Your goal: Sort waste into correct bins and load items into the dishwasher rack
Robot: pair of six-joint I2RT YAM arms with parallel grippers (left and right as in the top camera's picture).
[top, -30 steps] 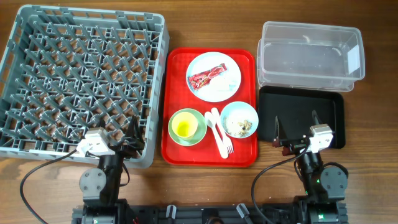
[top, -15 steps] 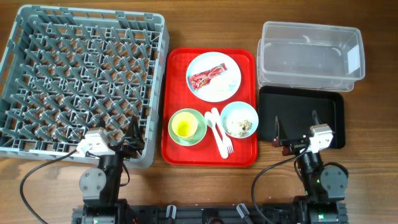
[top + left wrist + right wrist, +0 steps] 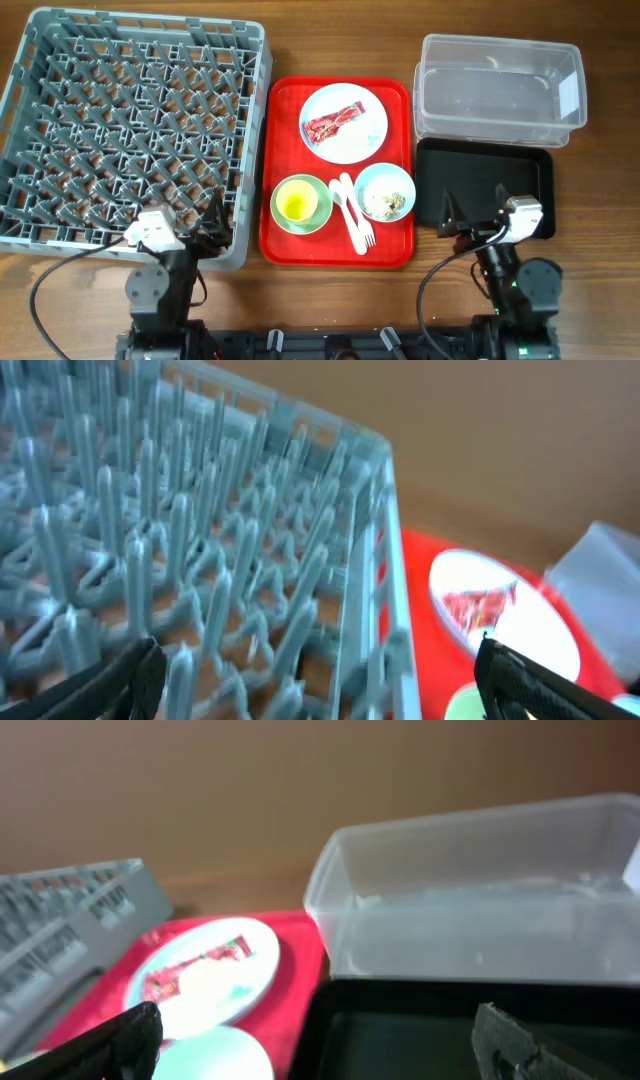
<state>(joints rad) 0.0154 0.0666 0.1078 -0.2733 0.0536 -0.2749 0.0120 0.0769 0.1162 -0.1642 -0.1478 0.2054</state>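
Note:
The grey dishwasher rack (image 3: 130, 130) fills the left. On the red tray (image 3: 337, 255) lie the pale blue plate (image 3: 350, 140) with the red wrapper (image 3: 333, 123), the green bowl (image 3: 282, 214) holding the yellow cup (image 3: 295, 204), the white spoon and fork (image 3: 352, 215), and the small blue bowl (image 3: 385, 192) with crumbs and white tissue. The clear tub (image 3: 497, 90) and black tray (image 3: 484, 185) are at the right. My left gripper (image 3: 218, 215) is open and empty over the rack's front right corner (image 3: 320, 690). My right gripper (image 3: 475, 205) is open and empty over the black tray's front (image 3: 310, 1045).
The left wrist view shows the rack's pegs (image 3: 200, 540) and the plate with the wrapper (image 3: 482, 603) beyond. The right wrist view shows the black tray (image 3: 420, 1030), the clear tub (image 3: 480, 890), the plate (image 3: 205, 975) and the rack's corner (image 3: 70, 900).
Both arms have shifted slightly near the table's front edge; the right wrist turned a little. Nothing on the table has moved.

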